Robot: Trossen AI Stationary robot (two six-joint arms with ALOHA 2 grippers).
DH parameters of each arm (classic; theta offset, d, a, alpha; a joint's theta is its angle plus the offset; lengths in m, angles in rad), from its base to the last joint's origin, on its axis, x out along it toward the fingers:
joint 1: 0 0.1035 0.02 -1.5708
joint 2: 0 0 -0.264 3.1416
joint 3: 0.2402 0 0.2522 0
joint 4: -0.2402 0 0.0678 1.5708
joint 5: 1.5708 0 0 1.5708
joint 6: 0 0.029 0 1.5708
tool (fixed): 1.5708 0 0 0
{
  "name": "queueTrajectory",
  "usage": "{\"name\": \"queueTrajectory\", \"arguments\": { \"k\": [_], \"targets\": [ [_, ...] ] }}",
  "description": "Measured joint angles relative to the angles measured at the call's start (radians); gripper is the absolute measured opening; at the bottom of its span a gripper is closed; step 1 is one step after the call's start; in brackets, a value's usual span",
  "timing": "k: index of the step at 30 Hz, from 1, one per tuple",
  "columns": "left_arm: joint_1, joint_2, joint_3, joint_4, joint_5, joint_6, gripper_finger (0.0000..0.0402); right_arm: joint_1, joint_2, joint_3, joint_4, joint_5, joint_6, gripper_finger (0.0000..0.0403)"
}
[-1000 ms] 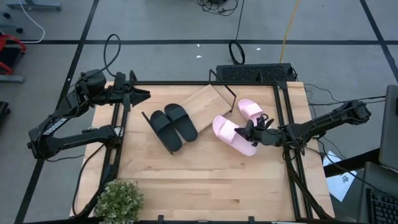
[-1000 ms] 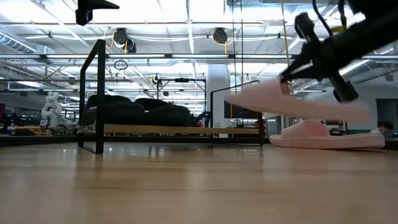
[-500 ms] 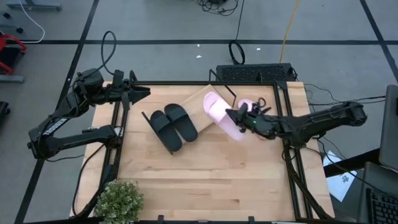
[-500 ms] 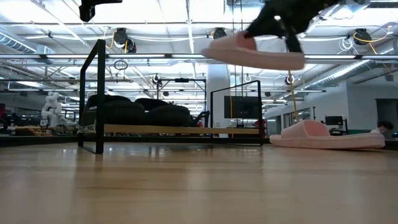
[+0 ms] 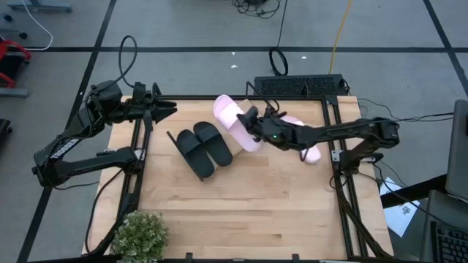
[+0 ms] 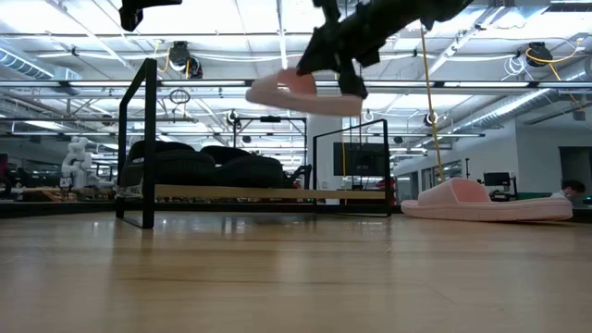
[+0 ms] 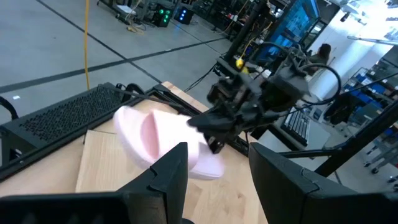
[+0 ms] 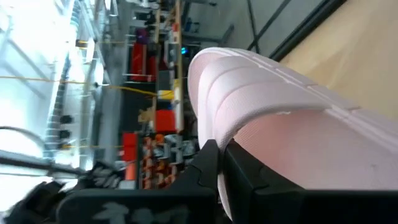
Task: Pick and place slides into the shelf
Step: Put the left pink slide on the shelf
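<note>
My right gripper [image 5: 252, 126] is shut on a pale pink slide [image 5: 232, 120] that hangs in the air over the shelf [image 6: 268, 192], well above its board in the low view. The second pink slide [image 6: 486, 202] lies flat on its sole on the table, to the right, partly under my right arm. The black pair [image 5: 203, 148] lies side by side on the shelf's board, at its left part. My left gripper [image 5: 170, 109] waits open at the far left corner, pointing level toward the shelf. My right gripper pinches the pink slide's strap at its edge [image 8: 217, 134] between its two fingers [image 8: 208, 165]. The fingers come nearly level from the table's right side. The slide is lifted clear, roughly level with its sole down [image 6: 305, 100], hanging just below the fingers.
A potted plant [image 5: 139, 235] stands at the near left corner. A black keyboard-like slab [image 5: 296, 85] lies just beyond the far edge. Black frame rails [image 5: 342, 190] run along the table's left and right sides. Bare wood [image 5: 241, 212] fills the near half.
My right gripper has lifted the pink slide off the table and carried it up and toward the far left, from beside the other pink slide to above the shelf. The slide has stayed roughly level.
</note>
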Motion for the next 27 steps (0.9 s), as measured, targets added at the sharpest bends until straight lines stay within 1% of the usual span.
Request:
{"name": "queueTrajectory", "arguments": {
  "k": [4, 8, 10, 14, 20, 23, 27],
  "targets": [
    [0.000, 0.000, 0.000, -0.001, 0.000, 0.009, 0.0165, -0.028, 0.047, 0.000, 0.004, 0.014, 0.000, 0.0000],
    [0.000, 0.000, 0.000, -0.003, -0.004, 0.034, 0.0165, -0.044, 0.085, 0.000, 0.078, 0.038, -0.001, 0.0000],
    [0.000, 0.000, 0.000, -0.003, -0.022, 0.040, 0.0165, -0.048, 0.106, 0.000, 0.123, 0.037, -0.003, 0.0000],
    [0.000, 0.000, 0.000, -0.003, -0.054, 0.047, 0.0165, -0.048, 0.147, 0.000, 0.149, 0.036, 0.023, 0.0000],
    [0.000, 0.000, 0.000, -0.002, -0.057, 0.046, 0.0165, -0.049, 0.195, 0.000, 0.167, 0.035, 0.086, 0.0000],
    [0.000, 0.000, 0.000, -0.001, -0.058, 0.046, 0.0165, -0.057, 0.218, 0.000, 0.193, 0.030, 0.090, 0.0000],
    [0.000, 0.000, 0.000, -0.001, -0.058, 0.047, 0.0165, -0.076, 0.239, 0.001, 0.223, -0.007, 0.089, 0.0000]
  ]
}}
